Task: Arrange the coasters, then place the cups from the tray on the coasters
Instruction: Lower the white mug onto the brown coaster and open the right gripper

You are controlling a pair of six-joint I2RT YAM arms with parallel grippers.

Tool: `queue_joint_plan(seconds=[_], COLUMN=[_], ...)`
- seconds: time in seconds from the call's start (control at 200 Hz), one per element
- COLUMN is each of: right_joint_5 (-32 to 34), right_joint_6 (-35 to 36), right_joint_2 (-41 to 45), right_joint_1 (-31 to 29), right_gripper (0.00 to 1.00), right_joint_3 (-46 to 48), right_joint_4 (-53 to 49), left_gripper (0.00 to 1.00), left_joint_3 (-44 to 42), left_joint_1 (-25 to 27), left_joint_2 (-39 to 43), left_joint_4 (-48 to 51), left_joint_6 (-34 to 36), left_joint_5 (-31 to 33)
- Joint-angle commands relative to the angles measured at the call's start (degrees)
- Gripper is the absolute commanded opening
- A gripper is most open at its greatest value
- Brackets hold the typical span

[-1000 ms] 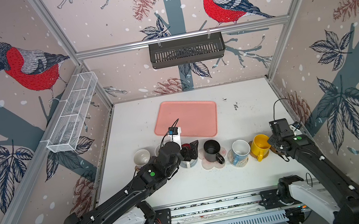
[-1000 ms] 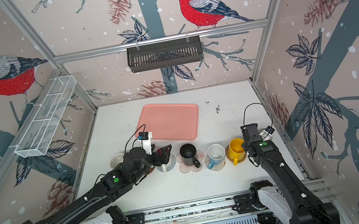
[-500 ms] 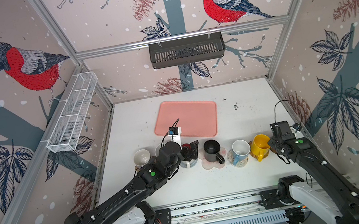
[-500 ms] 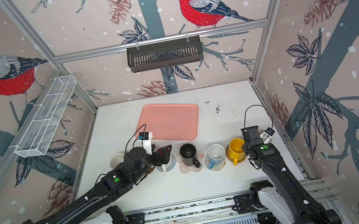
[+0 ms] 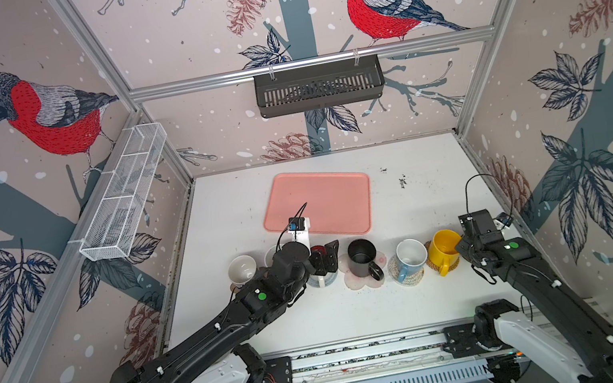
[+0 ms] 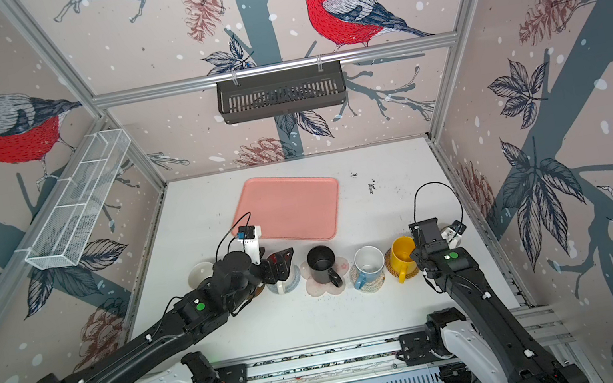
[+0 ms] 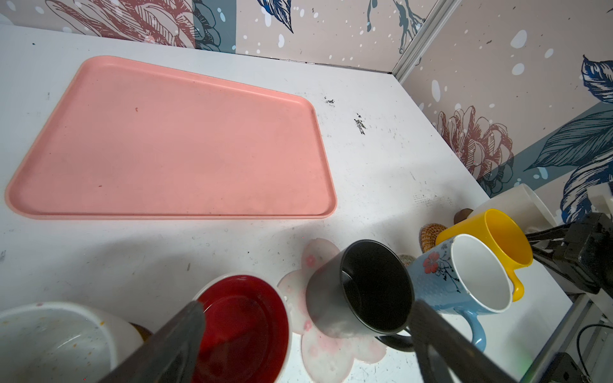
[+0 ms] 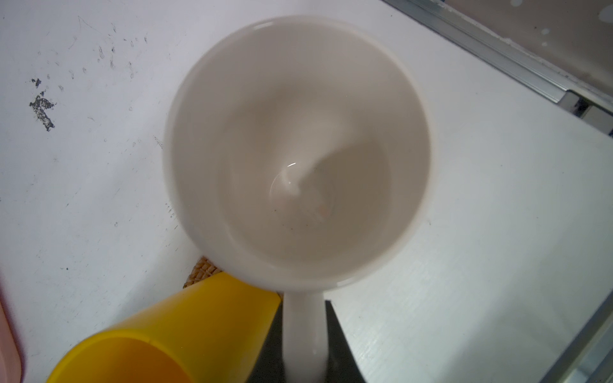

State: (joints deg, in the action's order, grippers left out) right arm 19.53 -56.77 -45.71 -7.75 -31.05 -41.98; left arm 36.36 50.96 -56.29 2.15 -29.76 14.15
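White table (image 5: pixel 422 190) inside bullfinch-papered walls, and the pink tray (image 5: pixel 323 202) lies mid-table toward the far edge. Along the near side, a row: black mug (image 5: pixel 362 257) on the flower coaster (image 5: pixel 362 282), blue-handled mug (image 5: pixel 410 257) on the rope coaster (image 5: pixel 408 280), yellow mug (image 5: pixel 445 247) on the rattan coaster (image 5: pixel 433 264). Left gripper (image 5: pixel 323 259), jaws spread wide, hovers over the red-lined mug (image 7: pixel 245 318). Right gripper (image 8: pixel 303 345) pinches the plain white mug (image 8: pixel 298 149) by its handle near the right edge, just beside the yellow one.

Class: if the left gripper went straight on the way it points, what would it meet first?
Probably the black mug, though the red-lined mug just beneath may come first; depth is unclear.
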Motion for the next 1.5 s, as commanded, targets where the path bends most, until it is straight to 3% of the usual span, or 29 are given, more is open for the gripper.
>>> queue_joint_plan(seconds=[0.0, 0.23, 0.49, 0.845, 1.221, 1.491], right_joint_5=[0.93, 1.65, 2.17, 3.21, 3.98, 5.03], right_joint_6=[-1.01, -1.55, -1.59, -2.54, -1.2, -0.37], right_joint_2=[0.08, -0.08, -0.01, 0.09, -0.13, -1.96], right_joint_1=[-0.34, -0.69, -0.97, -0.96, -0.95, -0.78], right_gripper=[0.14, 0.32, 0.34, 0.1, 0.11, 0.04], right_joint_3=[-0.07, -0.07, -0.28, -0.15, -1.27, -6.05], right_joint_4=[-0.77, -1.08, -1.53, -1.58, -2.64, -6.89], left_gripper=[0.96, 0.96, 0.97, 0.96, 0.97, 0.96], left_joint_3=[0.46, 0.34, 0.36, 0.29, 0.32, 0.39], left_joint_1=[0.12, 0.27, 0.26, 0.29, 0.37, 0.37], left_joint_2=[-0.07, 0.2, 0.22, 0.39, 0.31, 0.53], left_joint_4=[-1.01, -0.7, -0.61, -0.57, -0.57, -0.57], left_joint_6=[0.12, -0.04, -0.18, -0.13, -0.13, -0.16], left_joint_5=[0.64, 0.53, 0.7, 0.55, 0.65, 0.67])
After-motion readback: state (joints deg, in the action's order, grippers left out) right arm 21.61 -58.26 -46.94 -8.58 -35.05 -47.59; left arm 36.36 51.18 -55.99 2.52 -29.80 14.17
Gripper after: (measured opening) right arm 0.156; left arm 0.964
